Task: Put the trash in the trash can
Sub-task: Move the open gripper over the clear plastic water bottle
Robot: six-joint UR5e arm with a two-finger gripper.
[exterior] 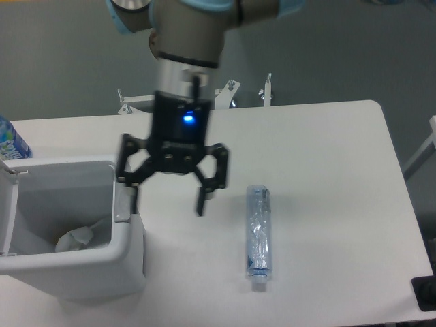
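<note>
One camera looks down on a white table (327, 136). The gripper (167, 201) hangs above the table with its two fingers (203, 197) spread wide and nothing between them, just right of the trash can (102, 272). The crumpled wrapper (82, 238) lies inside the can. The slim clear bottle (258, 231) lies flat on the table, right of the gripper and apart from it. A blue-labelled bottle (10, 143) stands behind the can at the left edge.

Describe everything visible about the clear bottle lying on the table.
The bottle is slim, clear and bluish, seemingly thin plastic, with a crinkled body. It lies on its side on the white table, lengthwise toward the camera, cap end nearest. Nothing touches it; the open gripper hangs to its left.
</note>
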